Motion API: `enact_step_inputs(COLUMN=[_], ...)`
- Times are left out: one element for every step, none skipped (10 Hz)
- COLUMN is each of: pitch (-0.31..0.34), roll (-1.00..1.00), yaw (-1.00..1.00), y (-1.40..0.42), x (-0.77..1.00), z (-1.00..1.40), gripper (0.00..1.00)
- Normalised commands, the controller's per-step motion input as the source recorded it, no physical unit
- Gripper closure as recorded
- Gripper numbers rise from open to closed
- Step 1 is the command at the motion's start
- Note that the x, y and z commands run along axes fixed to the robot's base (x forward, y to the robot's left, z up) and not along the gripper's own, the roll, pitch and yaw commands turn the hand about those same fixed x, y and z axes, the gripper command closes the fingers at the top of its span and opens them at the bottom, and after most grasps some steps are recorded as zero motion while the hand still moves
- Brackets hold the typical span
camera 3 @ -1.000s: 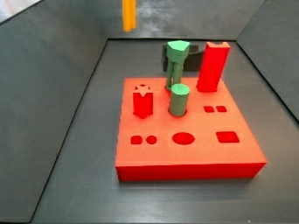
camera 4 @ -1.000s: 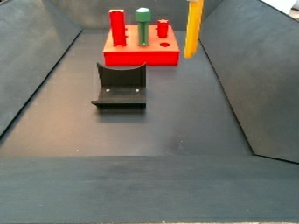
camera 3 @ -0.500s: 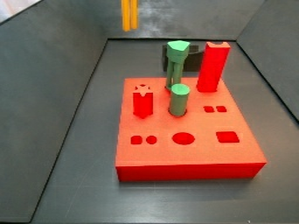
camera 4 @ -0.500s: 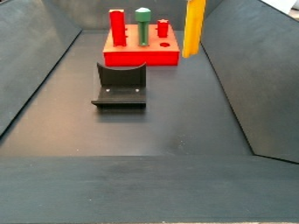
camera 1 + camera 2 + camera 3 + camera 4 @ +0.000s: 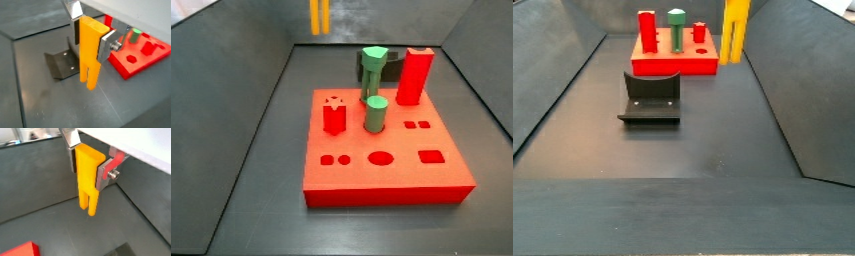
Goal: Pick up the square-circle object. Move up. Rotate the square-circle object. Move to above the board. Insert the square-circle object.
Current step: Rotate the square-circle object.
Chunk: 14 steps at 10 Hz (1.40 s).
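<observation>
My gripper [image 5: 90,32] is shut on the square-circle object [image 5: 89,55], a tall yellow-orange peg that hangs upright with its two prongs pointing down. Both wrist views show the silver fingers [image 5: 104,172] clamping its upper part [image 5: 87,178]. In both side views only the peg shows, at the top edge [image 5: 319,17], well above the floor [image 5: 735,28]; the gripper itself is cut off there. The board [image 5: 385,185] is a flat red block with cut-out holes, lying on the floor apart from the peg. It also shows in a side view [image 5: 673,67] and a wrist view [image 5: 137,67].
On the board stand a red square pillar [image 5: 414,75], a green hexagon-topped peg [image 5: 373,65], a green round peg [image 5: 376,113] and a short red star peg [image 5: 334,115]. The dark fixture [image 5: 649,97] stands on the floor beside the board. Sloped dark walls enclose the floor.
The peg has turned a little in both side views, and the slot between its prongs now shows in a side view. The board and its pegs have not moved.
</observation>
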Motion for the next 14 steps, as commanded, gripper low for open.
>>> enact_step_inputs(pitch=[-0.013,-0.016,-0.016,-0.016,-0.016,-0.016,-0.031,-0.031,-0.03,-0.036,-0.043,-0.048,-0.052,-0.054], roll=[-0.03,-0.03,-0.03,-0.03,-0.03,-0.23,-0.23,-0.23,-0.21,-0.19,-0.19,-0.19,-0.19,-0.2], yaw=[-1.0,-0.96,-0.79,-0.48,-0.28,-0.19,-0.14,-0.11,-0.08,-0.07,-0.06,-0.06,-0.06,-0.06], y=[0.01,0.01,0.01,0.01,0.01,0.0,0.0,0.0,0.01,0.02,0.02,0.02,0.02,0.02], x=[0.0,0.0,0.0,0.0,0.0,0.0,0.01,0.02,0.02,0.02,0.02,0.03,0.02,0.02], z=[0.0,0.0,0.0,0.0,0.0,-1.0,-1.0,-1.0,-1.0,-1.0,-1.0,-1.0,-0.86,-0.7], gripper=[1.0,1.0,1.0,1.0,1.0,1.0,1.0,1.0,1.0,1.0,1.0,1.0,1.0,1.0])
